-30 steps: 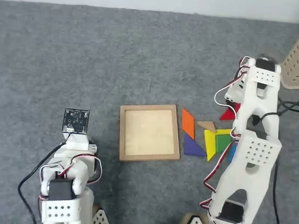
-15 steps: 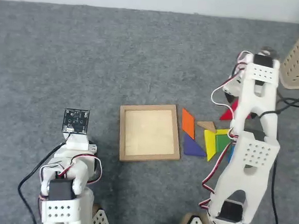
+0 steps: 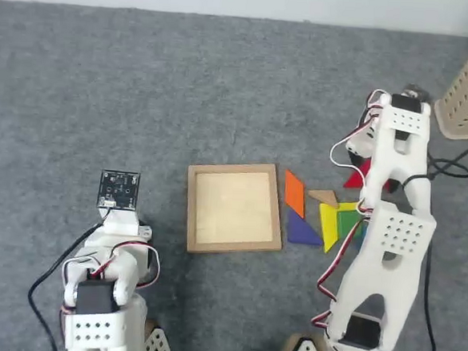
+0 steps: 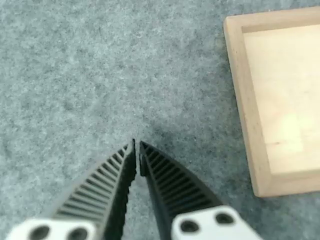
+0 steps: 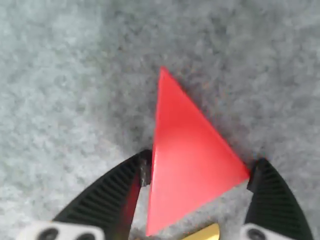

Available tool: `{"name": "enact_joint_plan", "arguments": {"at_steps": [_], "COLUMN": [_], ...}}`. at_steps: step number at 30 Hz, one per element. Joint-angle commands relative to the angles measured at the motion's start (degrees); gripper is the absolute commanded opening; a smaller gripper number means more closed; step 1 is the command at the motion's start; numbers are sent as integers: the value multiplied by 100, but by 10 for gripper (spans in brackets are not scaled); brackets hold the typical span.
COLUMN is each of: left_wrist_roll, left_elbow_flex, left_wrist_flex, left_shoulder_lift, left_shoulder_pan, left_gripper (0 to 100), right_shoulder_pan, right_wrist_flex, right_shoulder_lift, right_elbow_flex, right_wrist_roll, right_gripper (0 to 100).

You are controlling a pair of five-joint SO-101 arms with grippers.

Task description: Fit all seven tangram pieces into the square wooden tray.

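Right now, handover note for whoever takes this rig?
The left tool is shut and empty, over the carpet beside the tray.
The right tool is open, straddling the red triangle, which lies on the carpet.
By the tray's other side lie the orange piece, purple triangle, yellow piece and green piece.
Done: nothing is in the tray.
Left: place every piece.

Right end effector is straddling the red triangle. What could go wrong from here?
1. The right end effector stands open around the flat red triangle piece. Its jaws face a slanted edge and a corner, so closing may twist the piece or squirt it out across the grey carpet.
2. In the high view the right arm covers part of the piece cluster, so a dragged piece could nudge the yellow triangle unnoticed.
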Motion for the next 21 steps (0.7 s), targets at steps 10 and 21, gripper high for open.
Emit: {"name": "enact_joint_plan", "arguments": {"at_steps": [10,21], "left_wrist_roll": [44,44], "left_elbow_flex": [-110,-110], "left_wrist_flex": [35,35], "left_shoulder_lift": [-132,-132], "left_shoulder_pan": [-26,-26], "left_gripper": [12,12], "right_shoulder_pan": [136,22], "right_wrist_flex": [488,1174], "right_shoulder_lift": [-48,-1490], "right_elbow_flex": [-132,-97], "right_wrist_roll": [475,1389], "right_gripper": [89,28]}}
